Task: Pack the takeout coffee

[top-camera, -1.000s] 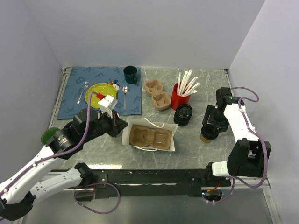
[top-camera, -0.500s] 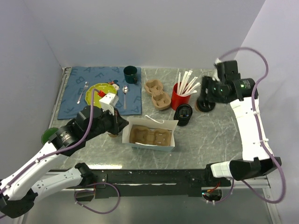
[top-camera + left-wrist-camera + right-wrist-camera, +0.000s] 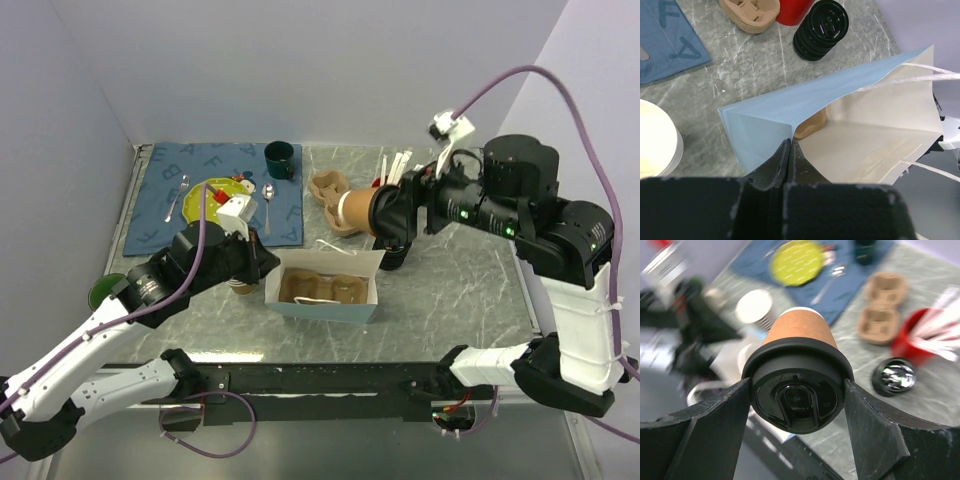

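Note:
The takeout coffee (image 3: 355,208), a brown paper cup with a black lid (image 3: 797,390), is held in the air on its side. My right gripper (image 3: 385,215) (image 3: 797,395) is shut on it at the lid rim, one finger on each side. It hangs above the far edge of the white paper bag (image 3: 322,292), which holds a brown cup carrier (image 3: 320,287). My left gripper (image 3: 262,262) (image 3: 789,144) is shut on the bag's (image 3: 790,107) left rim, holding the mouth wide.
A stack of black lids (image 3: 822,27) and a red cup of straws (image 3: 920,335) stand behind the bag. A spare carrier (image 3: 330,190), a green mug (image 3: 279,159) and a blue placemat (image 3: 160,205) with a plate (image 3: 215,195) lie farther back. A lidless paper cup (image 3: 655,137) stands left of the bag.
My right arm has lifted the coffee off the table at the right, swung it up and leftward, and tipped it sideways over the bag. My left gripper kept its hold on the bag.

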